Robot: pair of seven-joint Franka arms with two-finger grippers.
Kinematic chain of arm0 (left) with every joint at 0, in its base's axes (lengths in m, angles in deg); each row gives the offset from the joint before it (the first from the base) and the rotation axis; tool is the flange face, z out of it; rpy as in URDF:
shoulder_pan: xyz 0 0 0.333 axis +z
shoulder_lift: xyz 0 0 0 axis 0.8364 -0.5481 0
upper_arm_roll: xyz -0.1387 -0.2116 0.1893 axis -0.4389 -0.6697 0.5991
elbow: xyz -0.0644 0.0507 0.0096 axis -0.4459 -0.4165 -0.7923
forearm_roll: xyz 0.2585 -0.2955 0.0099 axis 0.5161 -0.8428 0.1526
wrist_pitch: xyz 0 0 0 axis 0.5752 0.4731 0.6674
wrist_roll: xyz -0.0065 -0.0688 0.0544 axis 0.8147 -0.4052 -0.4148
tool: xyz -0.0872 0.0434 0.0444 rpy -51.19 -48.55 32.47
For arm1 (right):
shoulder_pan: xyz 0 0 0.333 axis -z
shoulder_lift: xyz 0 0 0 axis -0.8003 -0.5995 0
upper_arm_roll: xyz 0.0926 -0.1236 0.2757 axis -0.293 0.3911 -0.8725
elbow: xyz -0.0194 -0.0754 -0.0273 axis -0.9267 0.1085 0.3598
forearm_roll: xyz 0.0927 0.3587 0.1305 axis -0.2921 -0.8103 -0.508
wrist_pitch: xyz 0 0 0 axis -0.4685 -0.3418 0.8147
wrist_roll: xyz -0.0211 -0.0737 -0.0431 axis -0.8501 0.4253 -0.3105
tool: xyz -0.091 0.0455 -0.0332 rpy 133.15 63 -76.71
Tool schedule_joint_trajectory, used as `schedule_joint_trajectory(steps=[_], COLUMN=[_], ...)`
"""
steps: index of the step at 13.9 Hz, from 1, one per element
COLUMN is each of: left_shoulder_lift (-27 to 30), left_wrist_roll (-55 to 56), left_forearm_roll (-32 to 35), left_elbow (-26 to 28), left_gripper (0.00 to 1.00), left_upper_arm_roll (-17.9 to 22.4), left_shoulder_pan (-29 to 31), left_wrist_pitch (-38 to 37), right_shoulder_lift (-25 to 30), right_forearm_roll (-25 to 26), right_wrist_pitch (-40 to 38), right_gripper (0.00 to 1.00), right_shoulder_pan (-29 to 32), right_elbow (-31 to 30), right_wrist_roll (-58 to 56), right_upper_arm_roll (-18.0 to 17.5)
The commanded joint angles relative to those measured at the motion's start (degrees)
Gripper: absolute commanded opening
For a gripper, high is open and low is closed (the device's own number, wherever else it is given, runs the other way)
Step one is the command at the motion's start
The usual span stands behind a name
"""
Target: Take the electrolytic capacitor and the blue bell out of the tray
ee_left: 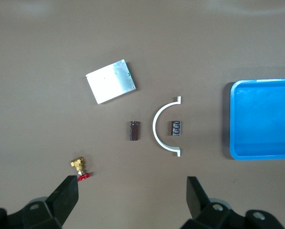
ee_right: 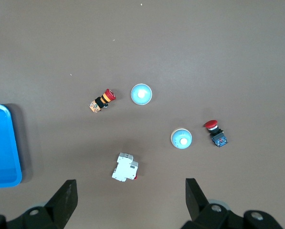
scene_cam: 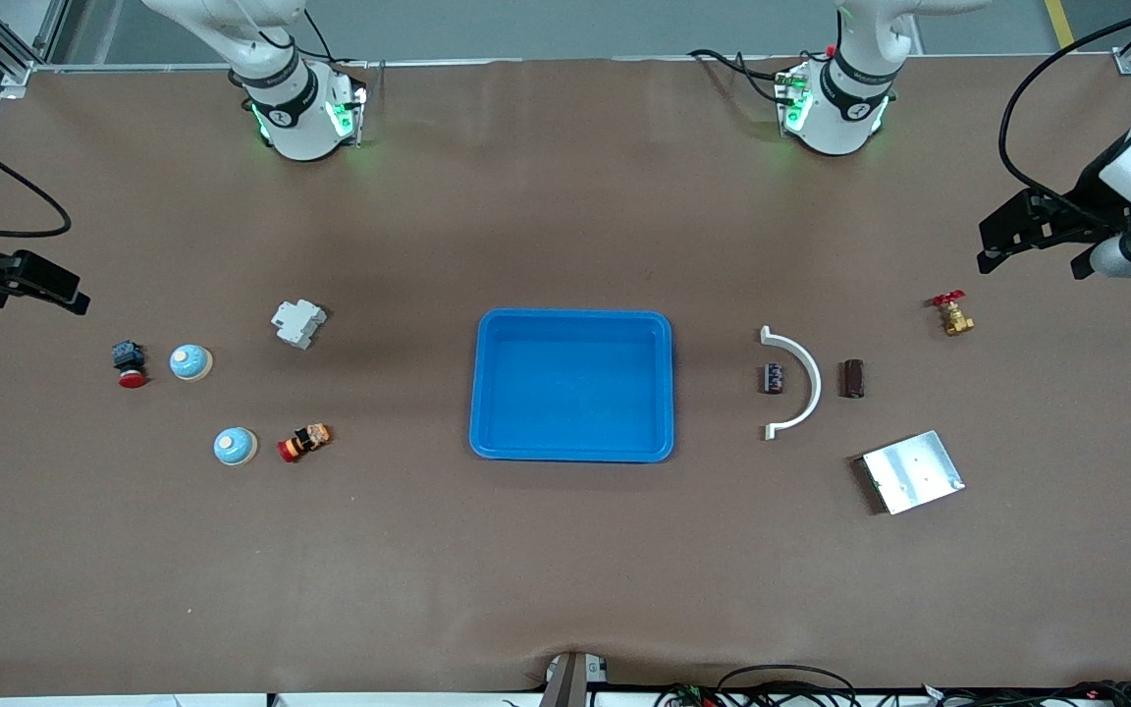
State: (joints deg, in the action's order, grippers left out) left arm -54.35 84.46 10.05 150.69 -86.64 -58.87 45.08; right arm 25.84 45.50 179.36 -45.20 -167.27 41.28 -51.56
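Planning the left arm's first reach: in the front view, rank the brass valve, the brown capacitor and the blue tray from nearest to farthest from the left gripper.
1. Brass valve, closest to the open left gripper, at the left arm's end of the table.
2. Brown capacitor, beside the white curved piece.
3. Blue tray, mid-table.

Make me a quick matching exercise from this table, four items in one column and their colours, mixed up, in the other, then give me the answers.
Items:
1. tray
2. curved bracket
3. metal plate
4. valve handle

Colours:
A. red
B. silver
C. blue
D. white

Pairs: 1-C, 2-D, 3-B, 4-A
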Motion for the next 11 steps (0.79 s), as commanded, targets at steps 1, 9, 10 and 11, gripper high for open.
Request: schedule_joint_trajectory(steps=[1,9,10,11], left_shoulder_lift=[-0.1,0.0,0.0,0.1], left_wrist_roll=[1.1,0.9,0.9,0.9], left_forearm_roll=[0.0,0.0,0.0,0.0], left_elbow=[0.3,0.4,0.4,0.4], left_gripper=[1.0,1.0,1.0,1.0], left_upper_arm_roll=[-1.1,-2.0,-2.0,-2.0], left_shoulder_pan=[-0.3,0.0,0.0,0.0], left_wrist_pitch=[0.5,-0.2,-0.5,-0.6], right_shoulder_lift=[-0.5,-0.5,-0.5,-0.5], right_forearm_roll=[-0.8,-0.9,-0.9,-0.9], right_wrist_pitch=[-0.4,-0.4,-0.4,-0.4], right_gripper=[1.0,1.0,1.0,1.0], right_shoulder_pan=[1.2,1.2,1.2,1.2], right_elbow=[1.2,1.2,1.2,1.2], right_wrist_roll=[-0.4,-0.4,-0.4,-0.4], right_upper_arm_roll=[-0.8,-0.8,-0.8,-0.8])
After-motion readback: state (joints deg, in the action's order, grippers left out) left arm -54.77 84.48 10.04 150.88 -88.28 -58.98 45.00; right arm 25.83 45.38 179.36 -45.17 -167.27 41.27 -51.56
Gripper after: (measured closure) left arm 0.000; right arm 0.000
